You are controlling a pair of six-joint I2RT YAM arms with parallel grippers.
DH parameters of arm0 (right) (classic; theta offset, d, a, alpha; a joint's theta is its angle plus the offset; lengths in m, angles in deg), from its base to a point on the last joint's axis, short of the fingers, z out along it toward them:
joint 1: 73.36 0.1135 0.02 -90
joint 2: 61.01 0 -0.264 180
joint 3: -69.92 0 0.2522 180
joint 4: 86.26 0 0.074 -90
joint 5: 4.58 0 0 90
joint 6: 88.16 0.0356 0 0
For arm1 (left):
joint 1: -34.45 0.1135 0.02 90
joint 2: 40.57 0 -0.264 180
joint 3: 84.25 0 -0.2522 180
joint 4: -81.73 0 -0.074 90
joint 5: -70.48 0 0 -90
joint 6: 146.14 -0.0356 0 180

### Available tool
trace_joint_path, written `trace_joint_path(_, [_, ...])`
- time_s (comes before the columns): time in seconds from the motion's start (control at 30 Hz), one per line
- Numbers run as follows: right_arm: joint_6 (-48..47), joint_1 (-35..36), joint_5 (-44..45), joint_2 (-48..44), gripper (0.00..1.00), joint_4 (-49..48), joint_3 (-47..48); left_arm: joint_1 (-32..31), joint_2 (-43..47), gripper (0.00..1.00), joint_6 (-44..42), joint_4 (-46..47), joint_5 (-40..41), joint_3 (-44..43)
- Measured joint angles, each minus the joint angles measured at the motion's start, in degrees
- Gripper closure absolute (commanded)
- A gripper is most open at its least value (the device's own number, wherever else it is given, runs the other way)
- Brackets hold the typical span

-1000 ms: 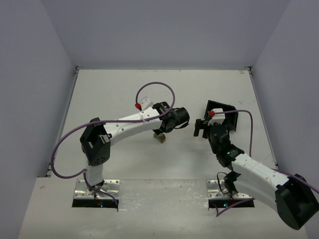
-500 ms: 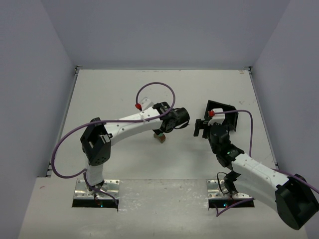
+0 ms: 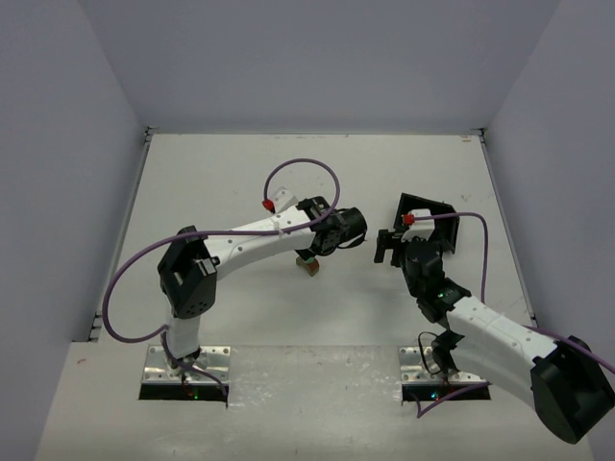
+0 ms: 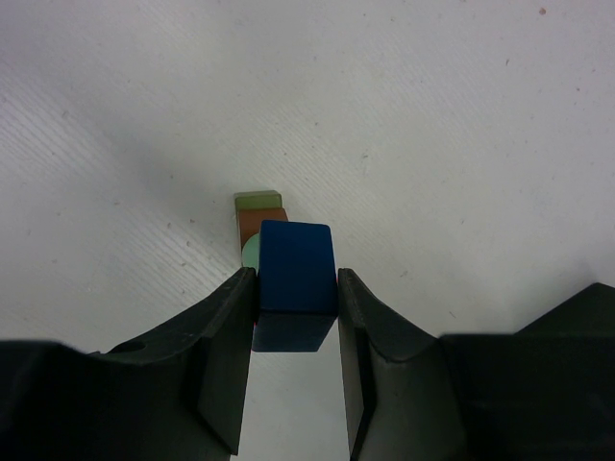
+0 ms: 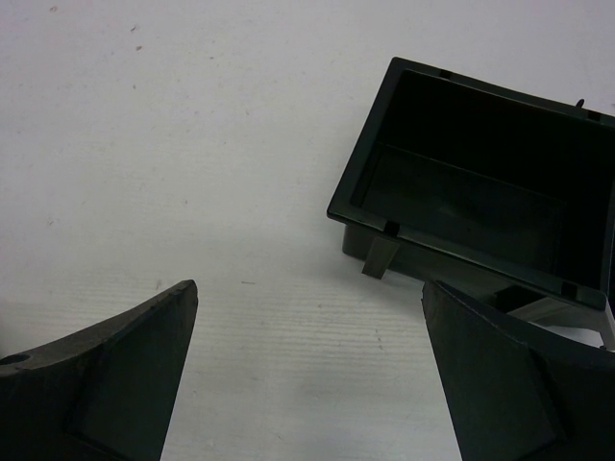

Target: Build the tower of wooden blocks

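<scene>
A: Placement step, I'd judge. Left gripper (image 4: 296, 288) is clamped on the blue block (image 4: 296, 252), right over the tower (image 3: 309, 266).

B: Where's the tower?

A: Mid-table (image 4: 432, 115), under the left wrist. Olive block (image 4: 258, 200), brown block (image 4: 259, 223) and mint cylinder (image 4: 250, 253) peek out just past the blue one. I can't tell whether they touch it.

B: Next move?

A: Probably centre the blue block over the cylinder, lower it straight, then open gently. A narrow stack like that could topple at a nudge.

B: Arm pose?

A: Left arm reaches forward and rightward, wrist pointing down. Right arm is bent. Right gripper (image 5: 306, 288) hovers near the tray (image 5: 363, 139), jaws wide and empty.
</scene>
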State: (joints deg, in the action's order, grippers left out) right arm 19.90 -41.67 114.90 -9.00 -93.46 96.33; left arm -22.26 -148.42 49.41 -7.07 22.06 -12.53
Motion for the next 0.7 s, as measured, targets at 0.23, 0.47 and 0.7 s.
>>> trace_joint_path(0.23, [0.0, 0.0, 0.08, -0.05, 0.01, -0.01, 0.0, -0.01, -0.07, 0.83, -0.06, -0.02, -0.01, 0.0])
trace_joint_path(0.47, [0.0, 0.0, 0.11, -0.09, 0.01, 0.0, 0.0, -0.01, -0.07, 0.83, -0.21, -0.02, -0.03, 0.0])
trace_joint_path(0.7, [0.04, 0.0, 0.11, -0.09, 0.01, -0.01, 0.0, -0.02, -0.07, 0.83, -0.27, -0.02, -0.16, 0.0])
